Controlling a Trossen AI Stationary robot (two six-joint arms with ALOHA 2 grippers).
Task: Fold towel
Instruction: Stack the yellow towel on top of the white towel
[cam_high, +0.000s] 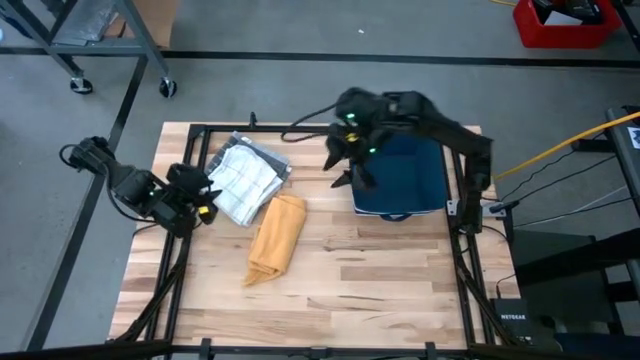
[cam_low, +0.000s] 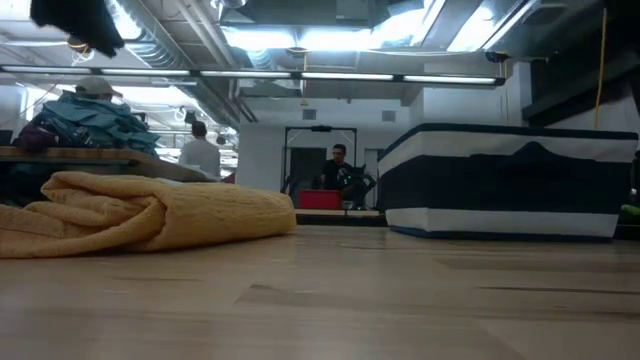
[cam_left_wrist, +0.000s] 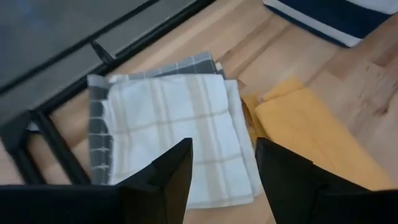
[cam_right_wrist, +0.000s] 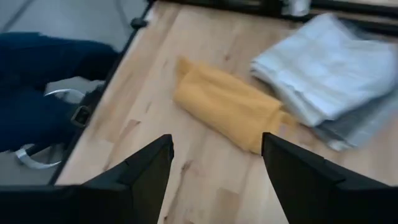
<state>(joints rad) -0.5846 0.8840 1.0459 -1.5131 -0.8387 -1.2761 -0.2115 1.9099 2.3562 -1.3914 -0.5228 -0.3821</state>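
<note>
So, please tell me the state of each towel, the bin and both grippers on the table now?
Yellow towel: folded into a loose bundle, lying on the table, not held.
White checked towel: folded flat, on top of the grey one.
Grey checked towel: folded, underneath.
Dark blue bin: resting on the table.
Left gripper: open, empty.
Right gripper: open, empty.

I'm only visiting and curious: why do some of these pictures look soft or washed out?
Low view: ceiling lights glare white, and the near tabletop is soft. Right wrist view: the yellow towel and grey folded towels look blurred. Left wrist view: the white checked towel is fairly crisp.
</note>
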